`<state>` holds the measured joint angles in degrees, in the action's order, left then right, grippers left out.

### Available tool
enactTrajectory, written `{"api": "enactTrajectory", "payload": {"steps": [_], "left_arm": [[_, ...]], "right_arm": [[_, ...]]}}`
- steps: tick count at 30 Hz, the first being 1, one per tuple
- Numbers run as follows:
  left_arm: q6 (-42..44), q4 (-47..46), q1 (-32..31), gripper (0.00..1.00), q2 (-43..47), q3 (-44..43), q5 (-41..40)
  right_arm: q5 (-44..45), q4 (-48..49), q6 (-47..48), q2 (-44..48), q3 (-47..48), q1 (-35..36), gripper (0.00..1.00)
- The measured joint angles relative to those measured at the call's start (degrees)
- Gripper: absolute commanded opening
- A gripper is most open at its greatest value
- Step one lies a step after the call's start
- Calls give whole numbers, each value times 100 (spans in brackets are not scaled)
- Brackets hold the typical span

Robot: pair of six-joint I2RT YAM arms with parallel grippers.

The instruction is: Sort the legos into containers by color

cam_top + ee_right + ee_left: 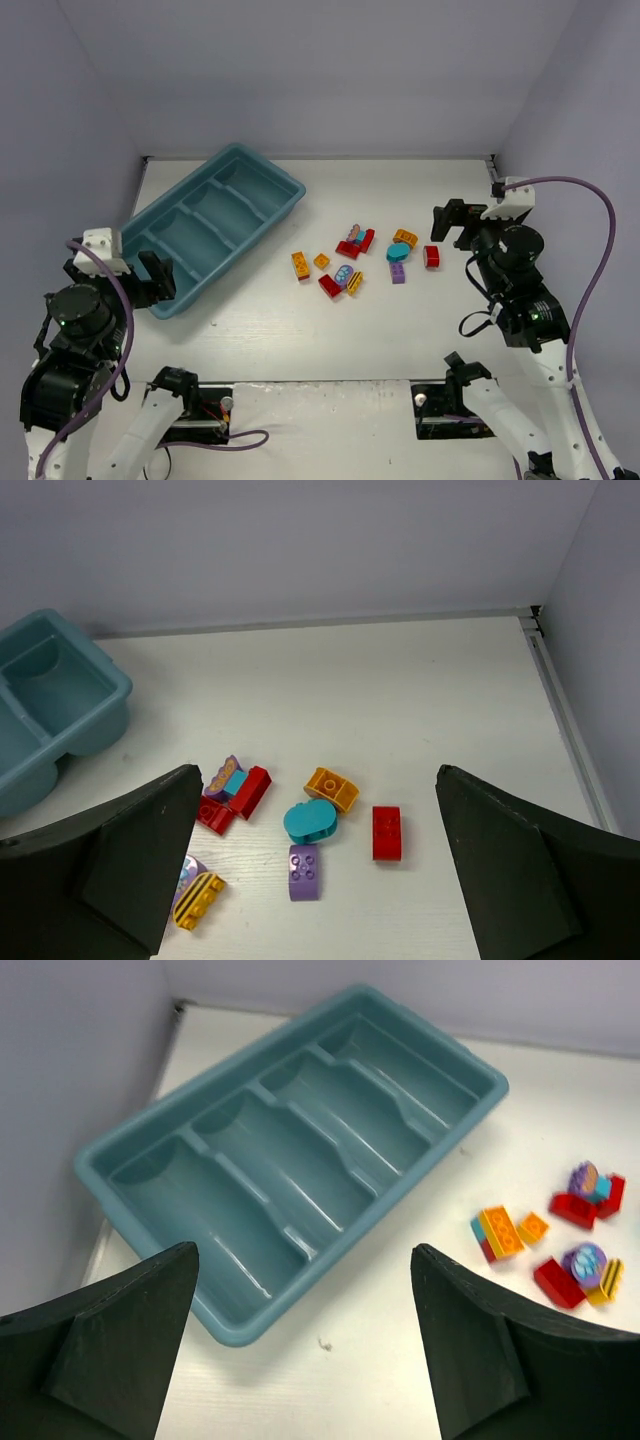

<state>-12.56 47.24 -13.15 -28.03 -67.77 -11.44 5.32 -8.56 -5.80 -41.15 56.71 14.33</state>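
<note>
Sorting not yet begun: legos (350,250) lie clustered on worktop (400,330), well apart from empty four-compartment tray (240,1325). Both arms' jaws stand spread, holding nothing. Next move calls for descent onto one brick.

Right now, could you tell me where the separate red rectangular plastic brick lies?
The red brick lies at the scatter's right end in the top view, right of the teal rounded brick.
</note>
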Motion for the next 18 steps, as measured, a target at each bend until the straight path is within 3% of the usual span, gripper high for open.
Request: {"api": "enactTrajectory", "payload": {"steps": [10, 18], "left_arm": [[-531, 35, -197, 80, -2225, -627, 1104], [-634, -533, -1939, 80, -4780, -1344, 1137]], "right_arm": [[334, -94, -527, -424, -57, 0, 100], [39, -382, -772, -1207, -46, 0, 100]]}}
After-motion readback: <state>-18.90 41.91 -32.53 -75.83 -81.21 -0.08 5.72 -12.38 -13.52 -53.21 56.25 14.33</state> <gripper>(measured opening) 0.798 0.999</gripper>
